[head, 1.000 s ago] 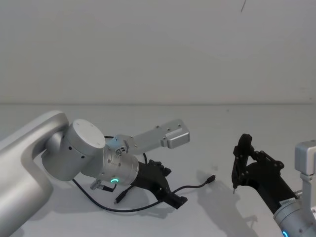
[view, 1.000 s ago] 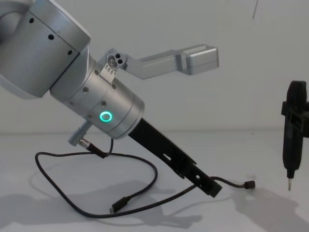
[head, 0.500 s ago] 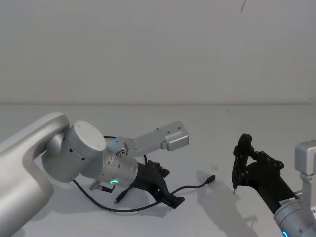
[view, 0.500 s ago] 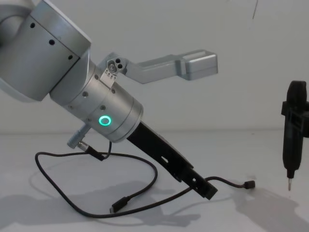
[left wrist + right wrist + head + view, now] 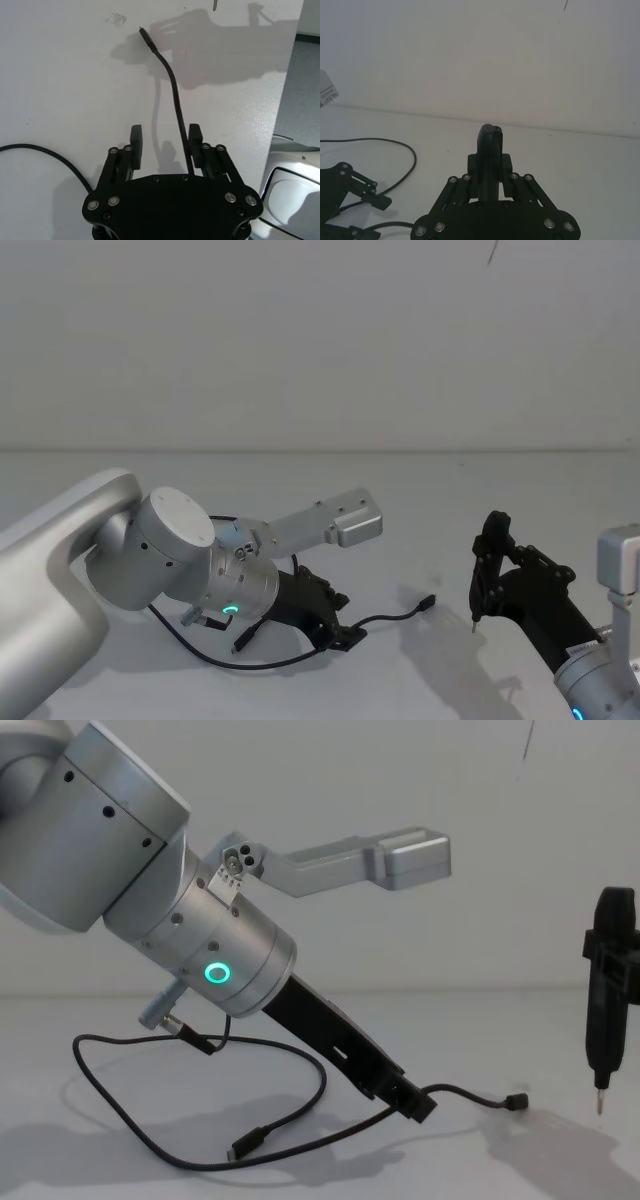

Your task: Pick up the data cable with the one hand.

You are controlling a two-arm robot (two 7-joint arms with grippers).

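I am holding the left claw tilted steeply down so that its fingertips are sitting right at the bench, because the cable is thin and lying flat, and a higher claw would close on air. The fingers are spread, not yet pinching, and the cable is running up between them, so I judge the reach is done and the squeeze is the step in hand. The cable is not centred in the gap: it is passing close along one finger, with the other finger well apart from it. That should not matter much, since closing will sweep it toward the middle, but a strand this slim could roll or slip out under the tips if they are not low enough. Ahead of the claw the cable is curving away to its small plug, which is resting on the bench. Behind the claw the rest is trailing back in a wide slack loop under the wrist. I am gripping near this end on purpose, I think, since the short free length ahead should lift cleanly, while the long loop behind will drag. The right claw is hanging upright well off to the far side of the plug, fingers closed on a black pen-shaped tool with a thin metal tip, parked clear of the work.
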